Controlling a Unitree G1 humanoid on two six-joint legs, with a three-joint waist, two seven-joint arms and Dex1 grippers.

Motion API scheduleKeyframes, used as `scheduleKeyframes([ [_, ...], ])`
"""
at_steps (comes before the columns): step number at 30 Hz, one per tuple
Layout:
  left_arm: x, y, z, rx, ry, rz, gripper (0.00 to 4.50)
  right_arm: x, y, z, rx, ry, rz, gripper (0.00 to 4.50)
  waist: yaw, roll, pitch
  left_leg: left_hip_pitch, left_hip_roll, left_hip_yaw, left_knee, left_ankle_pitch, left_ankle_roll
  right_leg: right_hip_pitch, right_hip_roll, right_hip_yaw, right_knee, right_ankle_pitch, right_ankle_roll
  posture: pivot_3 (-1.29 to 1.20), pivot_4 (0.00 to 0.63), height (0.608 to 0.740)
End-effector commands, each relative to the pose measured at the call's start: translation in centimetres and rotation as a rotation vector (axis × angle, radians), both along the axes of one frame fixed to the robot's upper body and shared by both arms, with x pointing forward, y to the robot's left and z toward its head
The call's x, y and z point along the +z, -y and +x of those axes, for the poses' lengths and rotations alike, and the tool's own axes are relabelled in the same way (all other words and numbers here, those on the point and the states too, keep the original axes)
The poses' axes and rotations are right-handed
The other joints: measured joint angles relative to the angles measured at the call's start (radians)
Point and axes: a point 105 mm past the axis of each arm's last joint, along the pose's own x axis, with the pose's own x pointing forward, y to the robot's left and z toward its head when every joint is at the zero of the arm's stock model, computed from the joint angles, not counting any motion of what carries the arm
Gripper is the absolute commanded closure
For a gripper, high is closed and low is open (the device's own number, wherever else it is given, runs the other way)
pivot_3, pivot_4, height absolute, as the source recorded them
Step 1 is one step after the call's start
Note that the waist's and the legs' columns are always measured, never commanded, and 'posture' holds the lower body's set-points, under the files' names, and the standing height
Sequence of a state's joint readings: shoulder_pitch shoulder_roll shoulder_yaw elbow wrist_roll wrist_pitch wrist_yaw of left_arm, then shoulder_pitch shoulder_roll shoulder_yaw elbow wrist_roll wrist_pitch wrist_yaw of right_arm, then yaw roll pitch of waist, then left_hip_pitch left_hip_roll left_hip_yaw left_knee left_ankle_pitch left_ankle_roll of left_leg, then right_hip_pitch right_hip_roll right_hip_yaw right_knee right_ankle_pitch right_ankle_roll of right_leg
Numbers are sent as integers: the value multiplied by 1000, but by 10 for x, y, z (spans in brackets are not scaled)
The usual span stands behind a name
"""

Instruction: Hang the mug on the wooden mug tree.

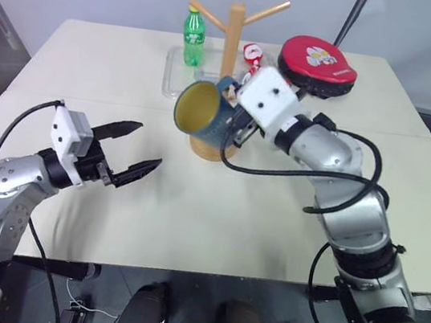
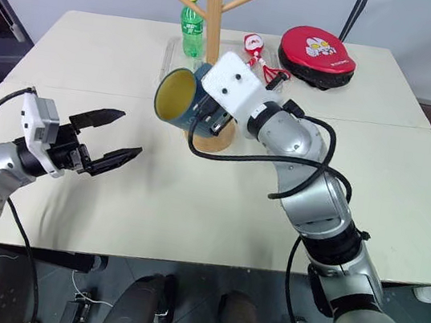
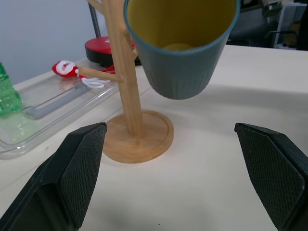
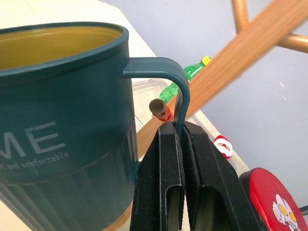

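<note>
Left gripper (image 1: 134, 150): black ribbed fingers spread wide, holding nothing, nearest the robot.
Mug (image 1: 204, 113): teal-blue ridged plastic with matte yellow interior; probably rigid, light and not easily breakable. It hangs tilted in the air before the tree's post.
Right gripper (image 4: 180, 139): clamped flat on the thin loop handle (image 4: 173, 77), a grip that may pivot.
Mug tree (image 1: 232, 42): pale smooth wooden post, round disc base, angled pegs.

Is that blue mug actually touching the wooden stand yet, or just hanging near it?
Cannot tell. In the right wrist view the mug, held by its handle in the right gripper, overlaps the wooden stand behind it, and no view shows a clear gap or contact.
</note>
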State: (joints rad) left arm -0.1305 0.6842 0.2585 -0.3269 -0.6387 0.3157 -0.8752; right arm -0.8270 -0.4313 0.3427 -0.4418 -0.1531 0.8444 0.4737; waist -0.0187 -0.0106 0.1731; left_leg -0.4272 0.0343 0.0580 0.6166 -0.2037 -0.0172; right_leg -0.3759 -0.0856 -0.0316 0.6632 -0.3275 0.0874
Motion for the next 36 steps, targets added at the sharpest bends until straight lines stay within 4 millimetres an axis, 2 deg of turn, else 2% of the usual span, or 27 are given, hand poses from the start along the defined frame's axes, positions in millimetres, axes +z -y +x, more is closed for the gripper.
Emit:
scheduleKeyframes([
  [1, 22, 3, -7, -29, 66, -18, 0, 19, -1, 0, -14, 77, 7, 4447, 1, 0, 0, 0, 0, 0, 0, 0, 0, 0, 0, 0, 0, 0, 0, 0, 150, 736],
  [15, 37, 11, -12, -78, 76, -40, 0, 14, -6, 10, -41, 54, -21, 4447, 0, 0, 0, 0, 0, 0, 0, 0, 0, 0, 1, 0, 0, 0, 0, 0, 150, 736],
  [27, 40, 14, -11, -75, 88, -50, 0, 10, -8, 18, -48, 41, -30, 4447, 0, 0, 0, 0, 0, 0, 0, 0, 0, 0, 1, 0, 0, 0, 0, 0, 150, 736],
  [30, 40, 15, -12, -74, 90, -52, 0, 12, -8, 18, -49, 51, -29, 3587, 0, 0, 0, 0, 0, 0, 0, 0, 0, 0, 1, 0, 0, 0, 0, 0, 150, 736],
  [35, 41, 14, -10, -68, 92, -58, 0, 24, -5, 15, -47, 100, -19, 1112, 0, 0, 0, 0, 0, 0, 0, 0, 0, 0, 2, 0, 0, 0, 0, 0, 150, 736],
  [36, 41, 14, -10, -66, 93, -59, 0, 27, -4, 13, -43, 110, -20, 1112, 0, 0, 0, 0, 0, 0, 0, 0, 0, 0, 2, 0, 0, 0, 0, 0, 150, 736],
])
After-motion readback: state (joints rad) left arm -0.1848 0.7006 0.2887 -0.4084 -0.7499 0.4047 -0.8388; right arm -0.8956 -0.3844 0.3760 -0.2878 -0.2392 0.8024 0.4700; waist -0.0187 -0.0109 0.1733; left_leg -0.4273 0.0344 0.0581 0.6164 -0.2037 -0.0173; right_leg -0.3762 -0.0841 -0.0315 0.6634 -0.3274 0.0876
